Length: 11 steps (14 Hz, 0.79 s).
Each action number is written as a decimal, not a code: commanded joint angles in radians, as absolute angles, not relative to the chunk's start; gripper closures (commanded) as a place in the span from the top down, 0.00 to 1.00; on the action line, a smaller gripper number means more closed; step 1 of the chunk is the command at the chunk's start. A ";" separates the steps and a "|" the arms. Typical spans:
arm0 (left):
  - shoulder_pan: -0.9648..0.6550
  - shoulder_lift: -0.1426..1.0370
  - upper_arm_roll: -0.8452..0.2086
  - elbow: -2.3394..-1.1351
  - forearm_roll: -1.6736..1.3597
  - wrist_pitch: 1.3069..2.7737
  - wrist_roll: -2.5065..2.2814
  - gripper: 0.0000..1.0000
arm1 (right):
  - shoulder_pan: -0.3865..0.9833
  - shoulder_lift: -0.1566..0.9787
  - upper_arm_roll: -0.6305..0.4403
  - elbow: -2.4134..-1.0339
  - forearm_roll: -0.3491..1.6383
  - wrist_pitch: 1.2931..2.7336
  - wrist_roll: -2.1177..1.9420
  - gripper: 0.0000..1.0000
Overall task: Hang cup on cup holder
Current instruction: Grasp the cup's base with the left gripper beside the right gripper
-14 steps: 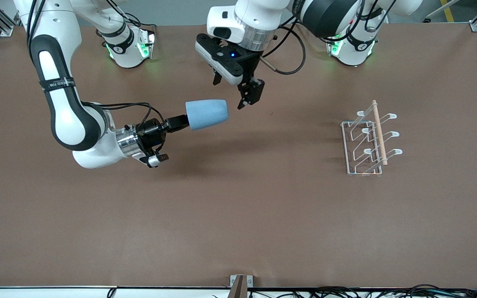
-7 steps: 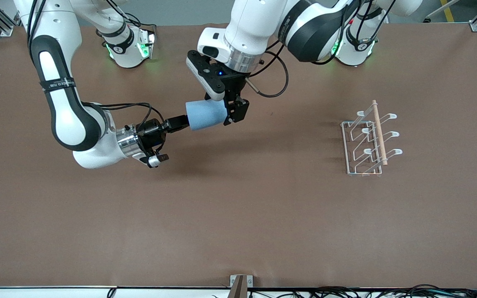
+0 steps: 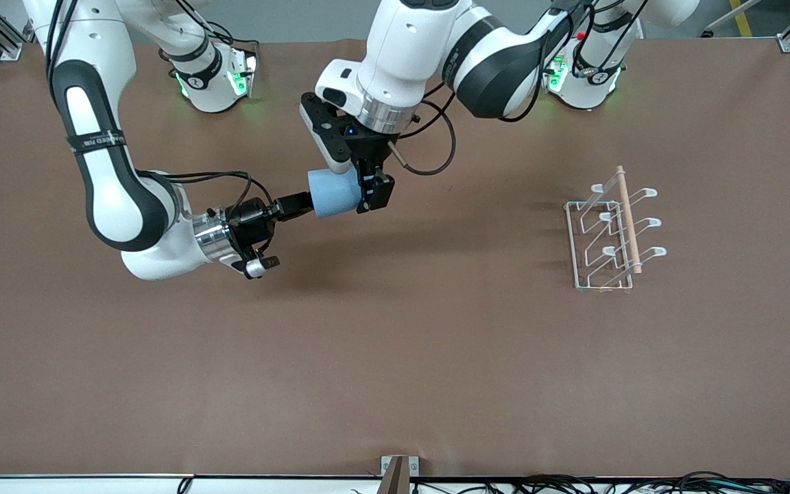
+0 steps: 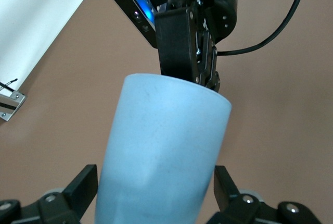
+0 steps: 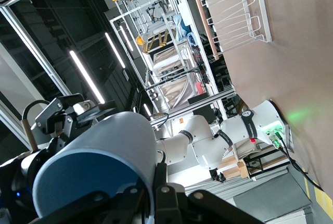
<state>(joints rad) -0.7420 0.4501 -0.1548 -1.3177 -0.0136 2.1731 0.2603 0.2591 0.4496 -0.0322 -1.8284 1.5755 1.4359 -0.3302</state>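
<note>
- One cup (image 3: 332, 193) is in the air over the middle of the table (image 3: 395, 357), lying on its side, well apart from the rack.
- The right gripper (image 3: 297, 203) is clamped on the cup's rim end, one finger inside the mouth and one outside, as the right wrist view shows (image 5: 151, 195).
- The left gripper (image 3: 366, 194) is at the cup's closed end. In the left wrist view its two fingers (image 4: 83, 185) stand apart, one on each side of the blue wall, close to it but seemingly not pressing.
- The cup looks light, stiff plastic with a matte skin, so it should not slip much; it has no handle, so the hold has to be on the wall or rim. My guess is that squeezing the tapered body near its closed end could let it slide out toward the narrow end.
- One cup holder (image 3: 607, 237) stands on the table toward the left arm's end: white wire, six prongs, one wooden rod across the top, nothing hung on it yet.
- Two arms, two grippers, both at the cup.
</note>
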 commanded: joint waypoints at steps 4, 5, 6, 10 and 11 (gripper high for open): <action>-0.741 0.459 -0.150 -1.299 0.011 2.174 0.318 0.42 | 0.268 0.451 -0.038 -1.827 1.595 1.427 -0.341 0.01; -0.739 0.456 -0.150 -1.298 0.011 2.168 0.318 0.31 | 0.268 0.451 -0.038 -1.827 1.595 1.427 -0.341 0.01; -0.736 0.456 -0.146 -1.299 0.011 2.149 0.318 0.31 | 0.268 0.451 -0.038 -1.827 1.595 1.424 -0.333 0.04; -0.680 0.422 -0.138 -1.298 0.092 1.976 0.325 0.31 | 0.259 0.451 -0.040 -1.827 1.594 1.424 -0.330 1.00; -0.664 0.413 -0.138 -1.298 0.095 1.930 0.330 0.31 | 0.258 0.449 -0.041 -1.828 1.592 1.425 -0.330 1.00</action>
<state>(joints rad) -0.7056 0.4436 -0.1402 -1.3039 0.0611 2.0144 0.3187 0.2601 0.4515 -0.0355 -1.8254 1.5794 1.4395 -0.3310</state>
